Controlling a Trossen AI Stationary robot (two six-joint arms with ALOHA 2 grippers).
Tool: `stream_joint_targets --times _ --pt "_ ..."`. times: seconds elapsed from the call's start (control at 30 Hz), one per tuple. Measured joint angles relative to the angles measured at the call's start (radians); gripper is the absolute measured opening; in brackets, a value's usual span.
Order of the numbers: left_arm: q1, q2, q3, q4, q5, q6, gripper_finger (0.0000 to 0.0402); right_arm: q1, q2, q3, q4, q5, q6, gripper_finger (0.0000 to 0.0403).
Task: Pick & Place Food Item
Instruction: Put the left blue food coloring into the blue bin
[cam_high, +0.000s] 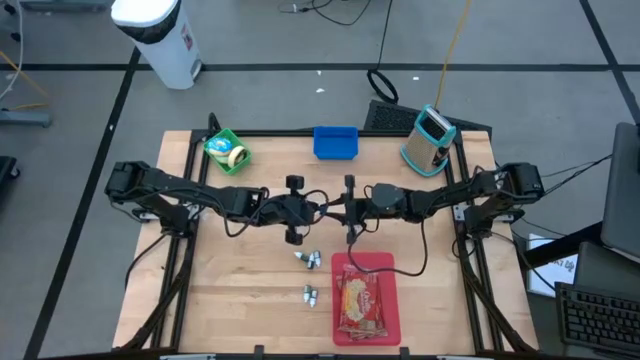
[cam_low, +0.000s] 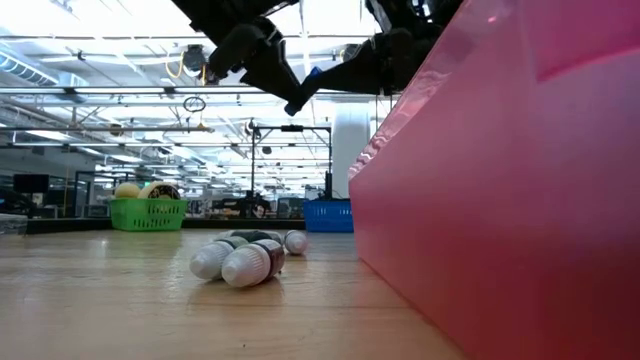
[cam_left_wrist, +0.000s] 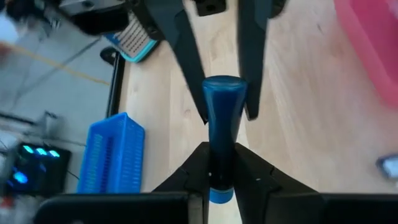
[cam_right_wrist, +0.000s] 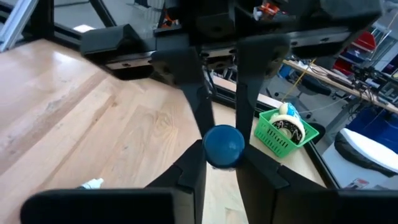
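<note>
Both arms meet above the middle of the table. Between them, clear of the wood, hangs a blue tapered rod (cam_left_wrist: 222, 118). My left gripper (cam_left_wrist: 221, 149) is shut on its narrow end. My right gripper (cam_right_wrist: 222, 152) comes from the table's right, with its fingers on either side of the rod's wide round end (cam_right_wrist: 224, 144). A packet of food (cam_high: 360, 303) lies flat in a red tray (cam_high: 390, 268) near the front edge, below the grippers. In the low view the rod's tip (cam_low: 313, 76) shows between the two dark hands. My left gripper pinches the rod's narrow end (cam_left_wrist: 221, 168) between its two fingers, slanting down from the table's left. The rod runs on along the fingers toward the other arm, lifted clear of the table. My right gripper has the rod's wide end (cam_left_wrist: 224, 87) between its two fingers (cam_left_wrist: 252, 74), coming level from the table's right and along the rod.
Small white capsule-like pieces (cam_high: 307, 260) lie on the wood left of the tray, another (cam_high: 310, 295) nearer the front. At the far edge stand a green basket with tape rolls (cam_high: 227, 150), a blue basket (cam_high: 335, 142) and a teal device (cam_high: 430, 140).
</note>
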Motion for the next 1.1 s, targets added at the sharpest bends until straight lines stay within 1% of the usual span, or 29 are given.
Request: stream_joint_targets --times 0.1,0.23,0.37,0.53,0.63,0.73,0.83,0.93,1.03,1.1 --pt "0.001 0.0 0.0 0.018 0.008 -0.07 0.0083 0.0 0.0 0.0 0.008 0.0 0.012 0.0061" --pt "-0.002 0.0 0.001 0.042 0.018 -0.141 0.0152 -0.001 0.0 0.0 0.006 -0.004 0.016 0.0061" --pt "0.0 -0.018 0.001 0.039 0.068 -0.196 0.0215 -0.001 0.0 0.0 0.009 -0.01 0.017 0.006" --pt "-0.002 -0.077 0.0 0.03 0.079 -0.254 0.0262 -0.015 -0.001 0.002 0.03 -0.001 0.019 0.0059" --pt "-0.003 -0.141 0.001 0.04 0.095 -0.278 0.0278 -0.033 -0.003 0.005 0.036 0.049 0.019 0.0059" --pt "-0.005 -0.219 0.005 0.01 0.132 -0.271 0.0288 -0.066 0.001 -0.004 0.002 0.07 0.02 0.0059" --pt "-0.002 -0.277 0.004 -0.013 0.222 -0.23 0.0291 -0.099 -0.008 0.002 0.029 0.05 0.072 0.0059" --pt "-0.003 -0.332 0.002 -0.051 0.311 -0.155 0.0288 -0.14 -0.004 0.0 0.013 0.048 0.111 0.0059" --pt "0.006 -0.384 -0.039 -0.07 0.342 -0.122 0.0284 -0.182 -0.005 0.0 0.022 0.05 0.119 0.0059" --pt "0.024 -0.415 -0.082 -0.018 0.343 -0.133 0.0282 -0.216 -0.006 0.001 0.021 0.043 0.139 0.0059"
